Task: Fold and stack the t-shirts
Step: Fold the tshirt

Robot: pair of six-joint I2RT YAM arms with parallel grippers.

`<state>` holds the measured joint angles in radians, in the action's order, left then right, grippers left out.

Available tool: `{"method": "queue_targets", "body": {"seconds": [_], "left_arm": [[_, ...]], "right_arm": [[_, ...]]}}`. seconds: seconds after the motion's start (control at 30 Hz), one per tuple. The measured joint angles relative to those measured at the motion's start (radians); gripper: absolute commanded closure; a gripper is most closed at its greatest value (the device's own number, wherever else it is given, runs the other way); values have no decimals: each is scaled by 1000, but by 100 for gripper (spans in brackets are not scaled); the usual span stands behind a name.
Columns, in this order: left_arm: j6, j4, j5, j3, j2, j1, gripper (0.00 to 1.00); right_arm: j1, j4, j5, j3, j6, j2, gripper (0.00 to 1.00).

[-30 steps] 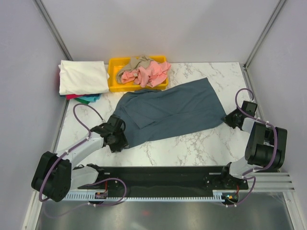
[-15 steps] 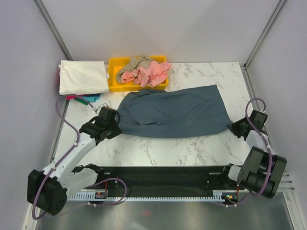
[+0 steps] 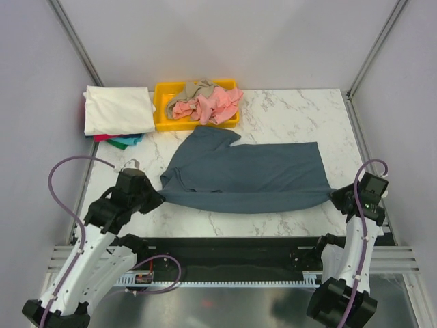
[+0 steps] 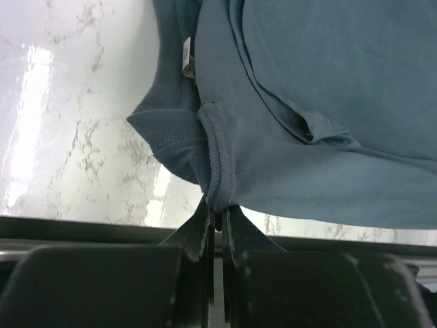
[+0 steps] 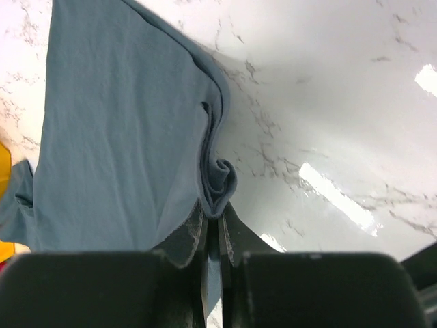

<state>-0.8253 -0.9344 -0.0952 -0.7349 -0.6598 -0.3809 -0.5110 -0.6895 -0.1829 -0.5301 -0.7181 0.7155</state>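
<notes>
Though slanted across the bench [image 3: 287, 113] a second ago, now lies square to its near edge and closer to the arm bases: blue shirt [image 3: 246, 174], hauled back and strung level between the two arms. Near hem held well off the marble, one sleeve poking toward the bin [image 3: 162, 102]. Judged a straightening pull. Squares the cloth for a fold, with no fold finished yet.

Counted from above:
- one blue shirt out on the bench
- one stack [image 3: 117, 109] at the far left, showing four layers: cream on top, slivers of red, teal and green beneath
- one bin holding one pink shirt [image 3: 212, 104] and one tan shirt [image 3: 198, 87], crumpled, with more possibly hidden
- two arms

From the left wrist: left fingers [image 4: 194, 236] pressed almost together, pinching a stitched hem of the blue shirt [image 4: 328, 102] beside the ribbed collar. One tag [image 4: 186, 58] showing, and cloth spreading away over the bench [image 4: 82, 102].

From the right wrist: right fingers [image 5: 186, 240] likewise all but closed, clamped on a rolled bunch of the blue shirt [image 5: 116, 130]. Rest of the cloth fanning out flat on the bench [image 5: 328, 102].
</notes>
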Motion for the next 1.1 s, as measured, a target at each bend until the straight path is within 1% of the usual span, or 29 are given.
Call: {"method": "queue_targets", "body": {"seconds": [0.13, 0.2, 0.23, 0.27, 0.3, 0.33, 0.4, 0.43, 0.47, 0.6, 0.63, 0.73, 0.8, 0.83, 0.9, 1.0, 1.1], "left_arm": [[-13, -77, 28, 0, 106, 0, 98], [-15, -115, 35, 0, 147, 0, 91], [-15, -131, 44, 1, 159, 0, 85], [-14, -146, 51, 2, 168, 0, 68], [-12, -159, 60, 4, 174, 0, 62], [-13, -172, 72, 5, 180, 0, 59], [-14, -197, 90, 5, 197, 0, 53], [-11, -209, 95, 1, 206, 0, 51], [-6, -236, 98, -14, 214, 0, 47], [35, -284, 69, -145, 206, 0, 42], [52, -278, 58, -184, 190, 0, 40], [114, -211, 35, -255, 95, 0, 40], [166, -118, 23, -261, -20, 0, 43], [189, -63, 18, -261, -94, 0, 48], [234, 49, 6, -263, -251, 0, 51], [304, 242, -30, -291, -539, 3, 52], [351, 389, -43, -356, -804, 18, 48]], "right_arm": [[0, -75, 0, 2, 3, -50, 100], [0, -106, 2, 8, 8, -66, 100], [0, -120, 4, 11, 12, -72, 100], [0, -136, 6, 13, 16, -78, 96], [0, -150, 7, 14, 19, -86, 68], [0, -158, 6, 15, 20, -93, 45], [2, -172, 7, 16, 24, -108, 5], [5, -176, 5, 16, 27, -113, 2], [6, -182, -3, 16, 37, -114, 2], [23, -212, -19, -11, 42, -96, 2], [26, -218, -21, -34, 42, -82, 2], [31, -178, -59, -116, 43, -14, 2], [51, -79, -110, -150, 39, 52, 2], [68, -43, -126, -157, 36, 75, 2], [130, 37, -148, -172, 30, 140, 2], [225, 104, -158, -201, 23, 212, 2], [303, 164, -166, -243, 24, 283, 2]]}}
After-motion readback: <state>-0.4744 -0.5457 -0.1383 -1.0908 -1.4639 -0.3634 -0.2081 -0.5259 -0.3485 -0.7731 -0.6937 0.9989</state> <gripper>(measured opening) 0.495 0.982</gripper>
